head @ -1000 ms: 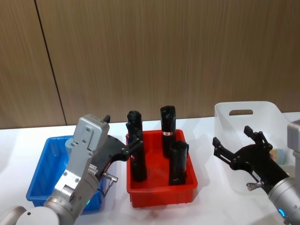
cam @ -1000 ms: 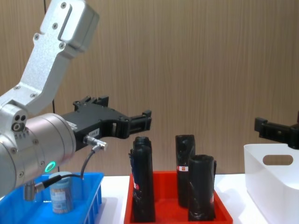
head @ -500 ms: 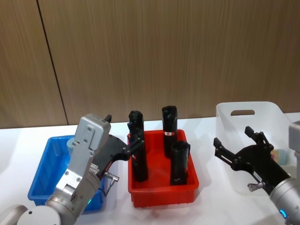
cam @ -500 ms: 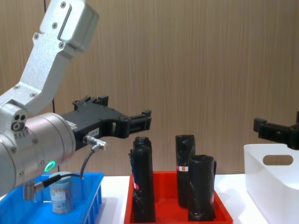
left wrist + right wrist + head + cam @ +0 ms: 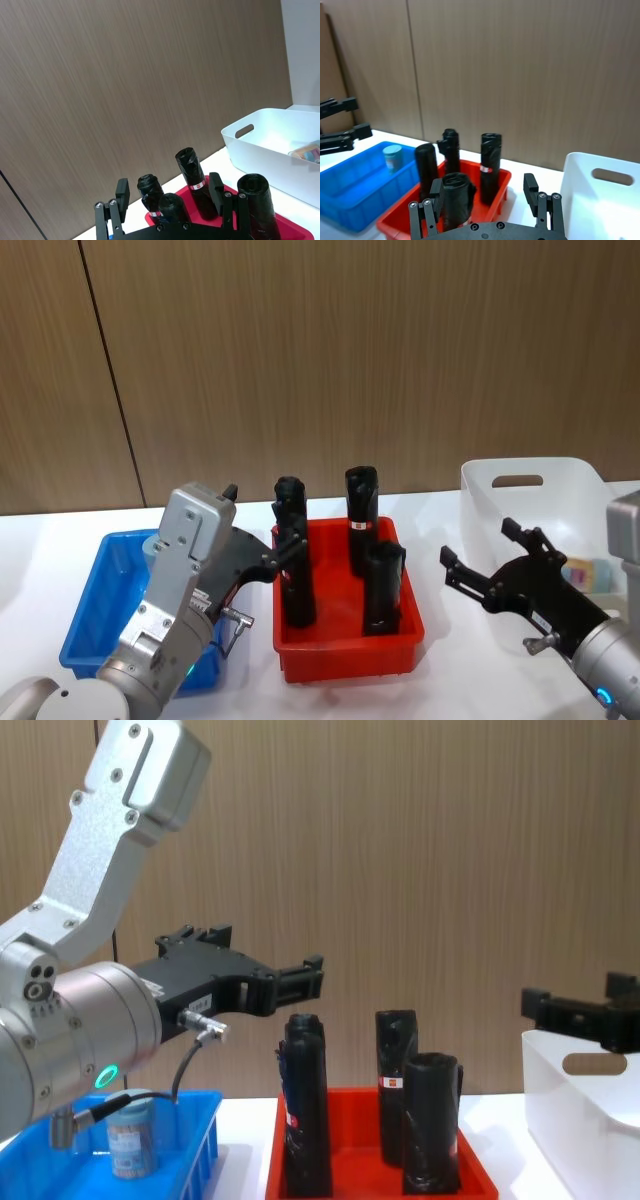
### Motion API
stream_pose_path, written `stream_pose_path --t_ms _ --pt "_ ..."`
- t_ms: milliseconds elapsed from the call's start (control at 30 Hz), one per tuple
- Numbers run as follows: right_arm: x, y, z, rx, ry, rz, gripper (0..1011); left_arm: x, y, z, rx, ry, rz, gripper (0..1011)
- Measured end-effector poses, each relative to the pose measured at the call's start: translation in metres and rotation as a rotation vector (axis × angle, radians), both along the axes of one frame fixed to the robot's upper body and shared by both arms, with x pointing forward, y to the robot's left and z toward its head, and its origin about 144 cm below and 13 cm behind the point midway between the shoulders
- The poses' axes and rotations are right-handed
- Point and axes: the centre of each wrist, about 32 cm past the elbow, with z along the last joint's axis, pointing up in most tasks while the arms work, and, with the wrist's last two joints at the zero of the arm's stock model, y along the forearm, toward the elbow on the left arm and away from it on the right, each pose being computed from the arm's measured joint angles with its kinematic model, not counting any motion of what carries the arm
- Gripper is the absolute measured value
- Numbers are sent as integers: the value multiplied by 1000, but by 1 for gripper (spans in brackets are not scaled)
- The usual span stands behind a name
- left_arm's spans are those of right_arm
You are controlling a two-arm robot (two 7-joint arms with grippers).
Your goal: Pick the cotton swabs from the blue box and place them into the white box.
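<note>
Both my grippers hang empty with fingers spread: my right gripper (image 5: pixel 485 560) sits just off the near-left corner of the white box (image 5: pixel 480 490), my left gripper (image 5: pixel 285 540) above the blue box's (image 5: pixel 100 580) right edge, beside the red tray (image 5: pixel 340 655) of black rolls (image 5: pixel 360 505). One jar of cotton swabs (image 5: pixel 132 1135) stands in the blue box; another (image 5: pixel 306 152) lies in the white box.

A red tray (image 5: pixel 345 660) sits on the white table (image 5: pixel 40 540). Black rolls (image 5: pixel 364 505) stand upright inside it. A wood wall (image 5: pixel 350 350) lies far behind.
</note>
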Motion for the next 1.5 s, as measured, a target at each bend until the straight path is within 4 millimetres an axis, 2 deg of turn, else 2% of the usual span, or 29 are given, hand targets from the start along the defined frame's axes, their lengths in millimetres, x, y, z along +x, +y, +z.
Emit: stream_pose_path --t_ms 200,633,1067,1500 --pt "7 -4 0 1 36 55 1002 0 0 0 0 0 0 1003" --pt "39 -6 -5 10 128 174 1002 0 0 0 0 0 0 1003" --pt "70 4 -15 0 195 234 1002 0 0 0 0 0 0 1003" --pt "88 18 -22 -14 239 268 1002 0 0 0 0 0 0 1003"
